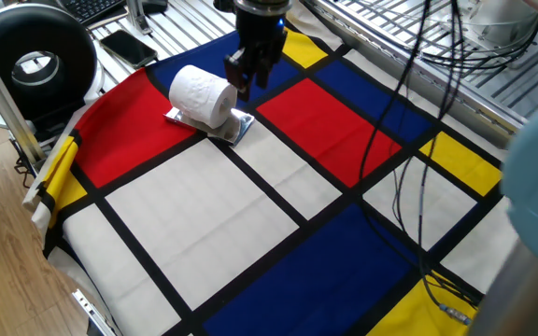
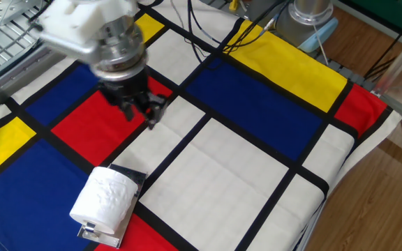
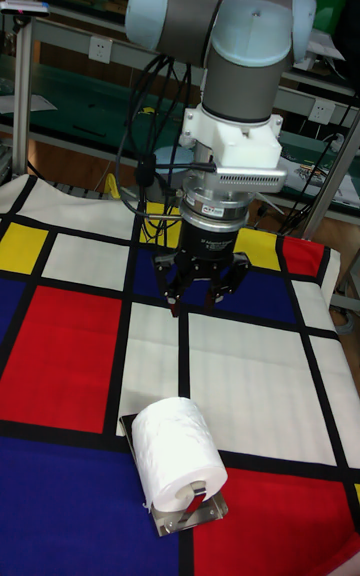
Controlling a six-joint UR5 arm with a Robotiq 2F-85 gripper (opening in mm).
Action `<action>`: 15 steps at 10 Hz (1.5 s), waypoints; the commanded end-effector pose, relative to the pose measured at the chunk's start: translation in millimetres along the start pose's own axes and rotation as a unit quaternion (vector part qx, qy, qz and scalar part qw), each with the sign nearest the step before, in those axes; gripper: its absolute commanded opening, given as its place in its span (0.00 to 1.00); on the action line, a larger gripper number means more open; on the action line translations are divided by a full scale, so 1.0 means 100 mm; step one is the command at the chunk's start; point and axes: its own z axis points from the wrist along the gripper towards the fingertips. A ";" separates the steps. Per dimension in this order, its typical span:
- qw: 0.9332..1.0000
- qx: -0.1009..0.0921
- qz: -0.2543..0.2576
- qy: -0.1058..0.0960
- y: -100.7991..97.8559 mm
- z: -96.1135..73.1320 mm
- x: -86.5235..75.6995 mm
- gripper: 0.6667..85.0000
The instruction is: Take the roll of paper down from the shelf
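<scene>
The white embossed roll of paper (image 1: pixel 201 96) lies on its side on the shelf (image 1: pixel 238 127), a small shiny silver platform on the red and blue squares of the cloth. It also shows on the shelf (image 2: pixel 128 175) as the roll (image 2: pixel 107 199), and in the tall view as the roll (image 3: pixel 176 450) on the shelf (image 3: pixel 192 518). My gripper (image 1: pixel 244 82) hangs just beyond the roll, well above the cloth. Its fingers are spread and open with nothing between them, seen as the gripper (image 2: pixel 142 120) and the gripper (image 3: pixel 204 304).
A large black round device (image 1: pixel 35 61) and a black phone (image 1: pixel 127 45) sit beyond the cloth's far left corner. Black cables (image 1: pixel 409 187) hang over the right side of the coloured checked cloth (image 1: pixel 278 233). Metal frames border the far edge.
</scene>
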 end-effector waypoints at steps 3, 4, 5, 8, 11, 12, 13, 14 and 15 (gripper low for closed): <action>1.000 -0.009 0.010 0.003 -0.06 -0.02 -0.21 0.57; 1.000 -0.013 0.016 -0.004 -0.04 -0.02 -0.25 0.58; 1.000 -0.019 0.021 -0.011 -0.01 -0.03 -0.28 0.60; 0.999 -0.017 0.021 -0.022 -0.02 -0.02 -0.35 0.64; 0.999 -0.016 0.004 -0.033 -0.13 0.21 -0.67 0.66; 0.999 -0.016 -0.001 -0.037 -0.15 0.29 -0.76 0.68; 0.999 -0.015 -0.004 -0.039 -0.17 0.35 -0.84 0.69; 0.999 -0.014 -0.006 -0.039 -0.16 0.39 -0.91 0.70; 0.999 -0.016 -0.006 -0.039 -0.13 0.41 -0.98 0.70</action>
